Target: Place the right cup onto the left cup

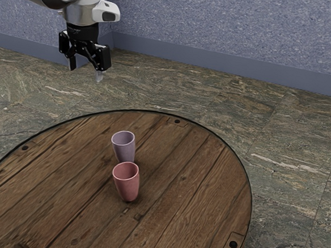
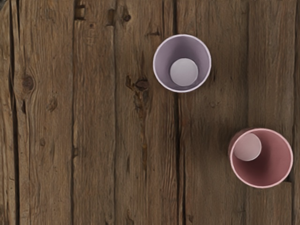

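Note:
The black gripper (image 1: 86, 73) hangs high at the upper left of the exterior view, well above the table's far side, open with nothing between its fingers. Two cups stand upright on the wooden table, mouths up and apart: a purple one (image 1: 124, 148) and a pink one (image 1: 127, 182) nearer the exterior camera. From above, the wrist view looks into the purple cup (image 2: 182, 63) and the pink cup (image 2: 261, 158); both are hollow, with their pale bottoms visible inside.
The round plank table (image 1: 193, 177) has a dark rim with metal fittings near its edge. Stone flooring surrounds it, and a blue speckled wall (image 1: 229, 26) rises behind. Bare planks (image 2: 93, 140) lie beside the cups.

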Controlling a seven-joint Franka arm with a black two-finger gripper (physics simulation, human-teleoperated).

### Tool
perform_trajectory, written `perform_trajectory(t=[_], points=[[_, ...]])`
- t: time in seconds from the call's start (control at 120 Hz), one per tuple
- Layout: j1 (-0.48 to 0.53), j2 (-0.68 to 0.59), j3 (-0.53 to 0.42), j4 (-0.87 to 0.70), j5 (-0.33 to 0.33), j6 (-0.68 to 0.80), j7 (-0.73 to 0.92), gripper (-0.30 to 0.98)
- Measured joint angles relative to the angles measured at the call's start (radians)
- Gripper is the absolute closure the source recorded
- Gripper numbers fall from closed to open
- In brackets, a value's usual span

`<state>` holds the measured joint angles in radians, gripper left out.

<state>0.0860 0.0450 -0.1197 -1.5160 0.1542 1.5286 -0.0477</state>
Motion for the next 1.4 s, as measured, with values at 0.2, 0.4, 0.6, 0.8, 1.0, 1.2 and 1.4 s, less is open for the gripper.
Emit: perform_trajectory(t=[0.2,0.4,0.6,0.8,1.0,1.2,1.4], points=[[0.038,0.014,-0.053,-0.005,0.003,0.008,-0.031,0.0],[0.011,0.024,-0.199,-0.064,0.018,0.039,-0.133,0.0],[-0.033,0.014,-0.277,-0.217,0.021,0.131,-0.266,0.0],[0.0,-0.037,-0.272,-0.389,-0.031,0.259,-0.372,0.0],[0.035,-0.035,-0.269,-0.546,-0.051,0.433,-0.448,0.0],[0.094,-0.006,-0.316,-0.6,-0.053,0.575,-0.512,0.0],[-0.002,0.07,-0.325,-0.597,-0.03,0.658,-0.56,0.0]])
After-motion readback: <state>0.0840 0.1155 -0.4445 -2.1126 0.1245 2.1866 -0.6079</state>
